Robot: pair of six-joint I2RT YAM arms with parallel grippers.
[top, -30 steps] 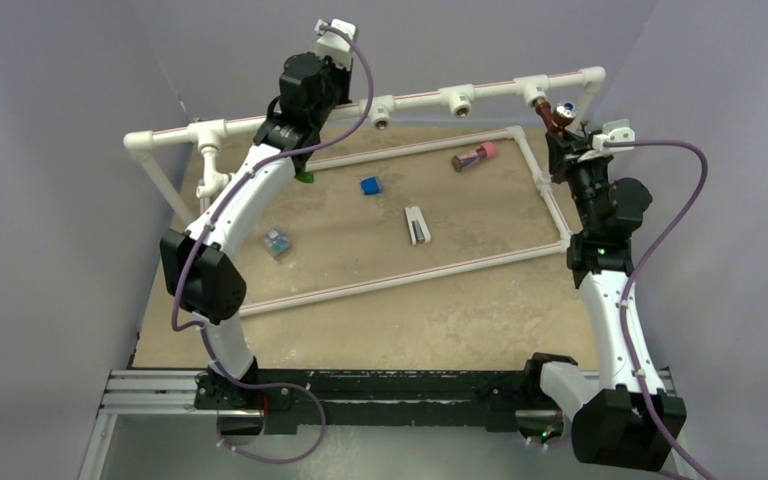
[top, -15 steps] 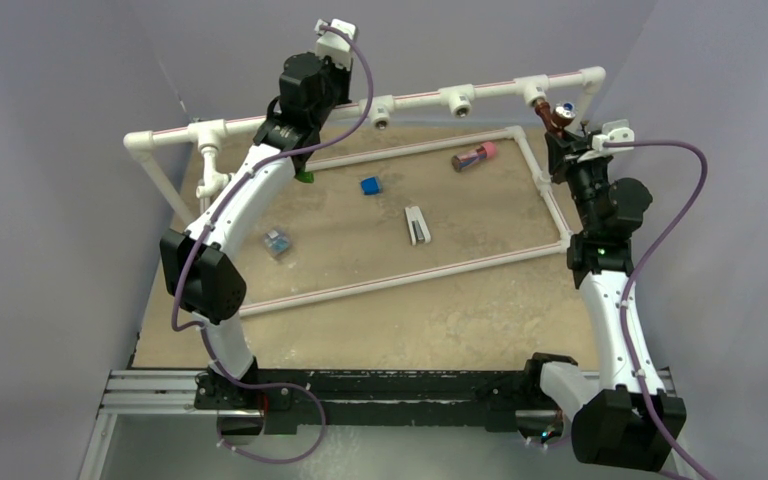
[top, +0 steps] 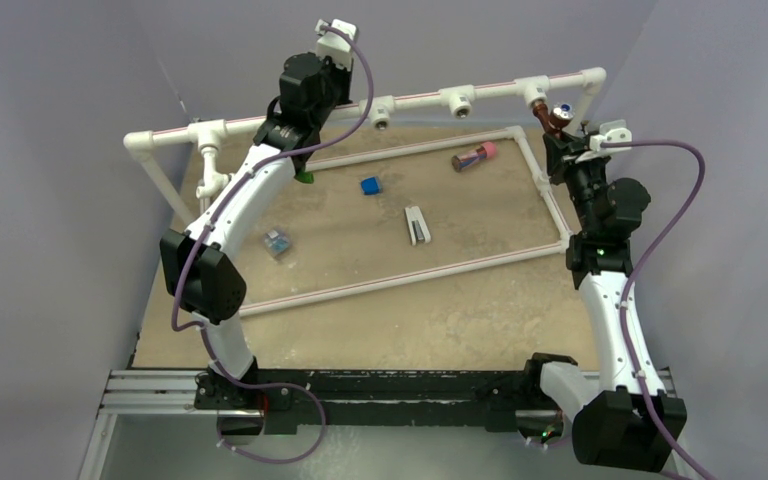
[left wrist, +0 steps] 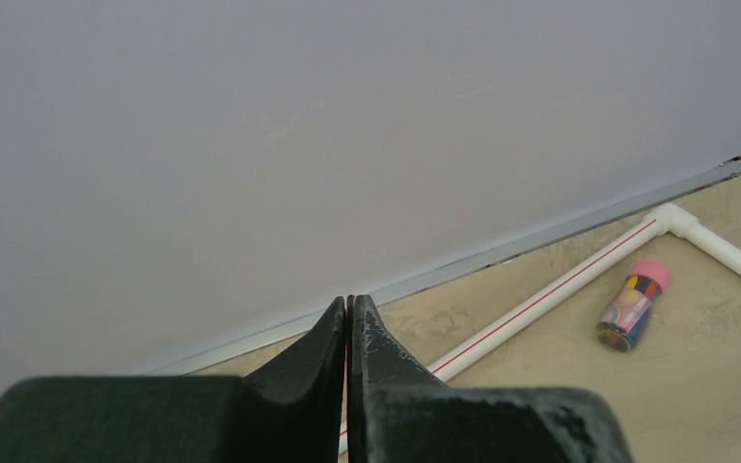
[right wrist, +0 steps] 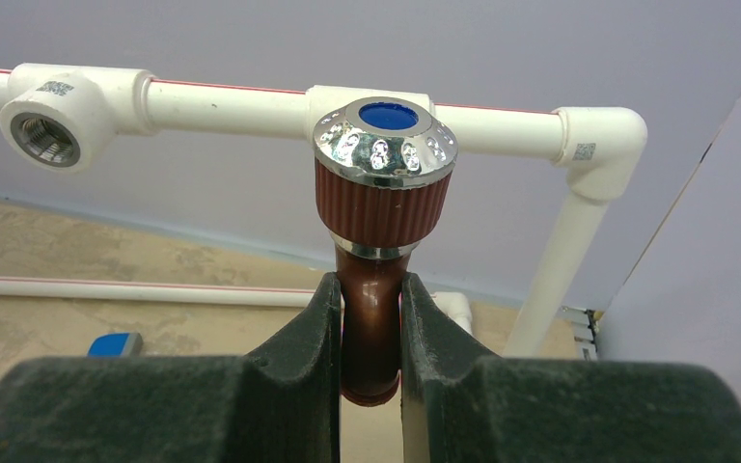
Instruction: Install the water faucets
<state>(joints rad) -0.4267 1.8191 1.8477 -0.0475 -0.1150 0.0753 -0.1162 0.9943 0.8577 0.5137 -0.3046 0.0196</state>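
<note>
Reddish-brown faucet (right wrist: 371, 323) upright, knob (right wrist: 384, 147) up

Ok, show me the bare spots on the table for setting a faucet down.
Widest: the strip of table between the front floor pipe and the base rail. Also inside the frame, between the white-and-black piece and the right side pipe. Crowded: the back left, under the left arm.

right hand (top: 563, 138): gripping reddish-brown faucet (top: 552, 120), just below rightmost T-fitting (top: 533, 91)
green faucet (top: 305, 178): on counter (top: 440, 300), partly under left arm (top: 250, 190)
pink-capped cylinder (top: 474, 156): on its side, inside pipe frame (top: 415, 97)
blue block (top: 369, 185): mid-counter, apart from white clip-like piece (top: 417, 224)
small bluish item (top: 277, 242): near left arm, type unclear
</note>
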